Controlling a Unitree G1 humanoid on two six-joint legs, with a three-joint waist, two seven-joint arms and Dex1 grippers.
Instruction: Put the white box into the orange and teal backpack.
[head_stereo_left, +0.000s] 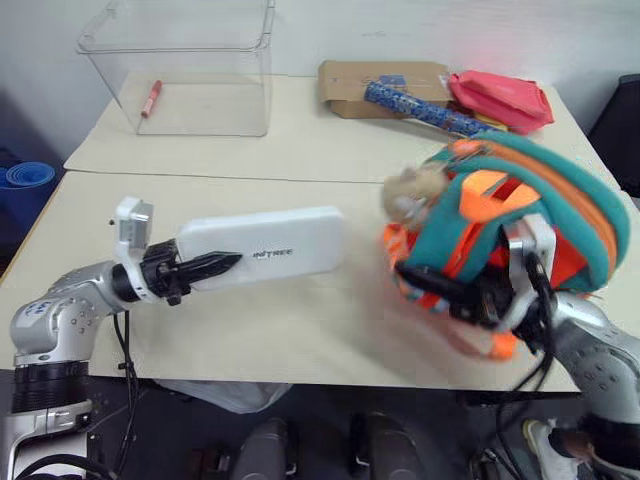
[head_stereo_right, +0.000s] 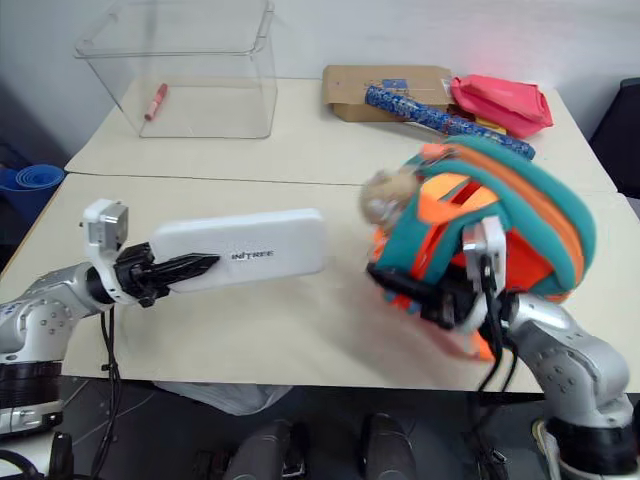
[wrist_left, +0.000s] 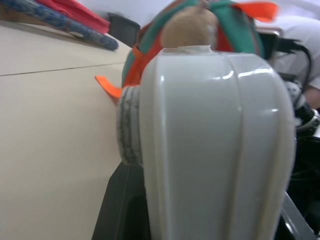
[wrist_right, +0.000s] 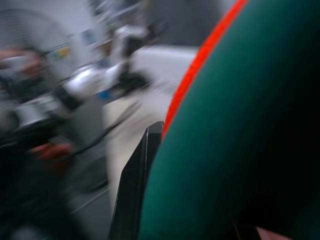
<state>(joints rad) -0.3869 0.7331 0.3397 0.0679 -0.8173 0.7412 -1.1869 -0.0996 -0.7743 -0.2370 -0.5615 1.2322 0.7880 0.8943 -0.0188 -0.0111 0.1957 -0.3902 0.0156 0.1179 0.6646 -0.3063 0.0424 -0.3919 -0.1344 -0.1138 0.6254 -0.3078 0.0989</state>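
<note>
- The white box (head_stereo_left: 262, 251) is held level above the beige surface (head_stereo_left: 300, 330), left of centre, its long side running left to right and the grey lettering on its broad side facing the near edge of the surface.
- The left gripper (head_stereo_left: 222, 264) clasps the box at its left end; the black fingers (head_stereo_left: 205, 267) lie against the box's broad faces, pointing right toward the backpack.
- In the left wrist view the box's glossy white end (wrist_left: 215, 145) stands close in front of the camera, with the backpack behind it.
- The clear plastic bin (head_stereo_left: 190, 65) sits at the far left of the surface, and a small red marker (head_stereo_left: 151, 98) lies inside it.
- A brown cardboard box (head_stereo_left: 375, 85) lies at the far middle, with a blue patterned roll (head_stereo_left: 425, 108) resting across it and stretching to the right.
- A flat red-pink pouch (head_stereo_left: 500, 98) lies just right of the cardboard box, at the far right edge.
- The orange and teal backpack (head_stereo_left: 520, 215) is lifted at the right of the scene, well apart from the white box, with a gap of bare surface between them.
- A tan plush toy (head_stereo_left: 415, 190) hangs on the backpack's left side, facing the box.
- The right gripper (head_stereo_left: 450, 295) is clenched on the backpack's lower orange part, its fingers pointing left.
- In the right wrist view teal fabric with an orange seam (wrist_right: 235, 130) lies right against one black finger (wrist_right: 135, 185).
</note>
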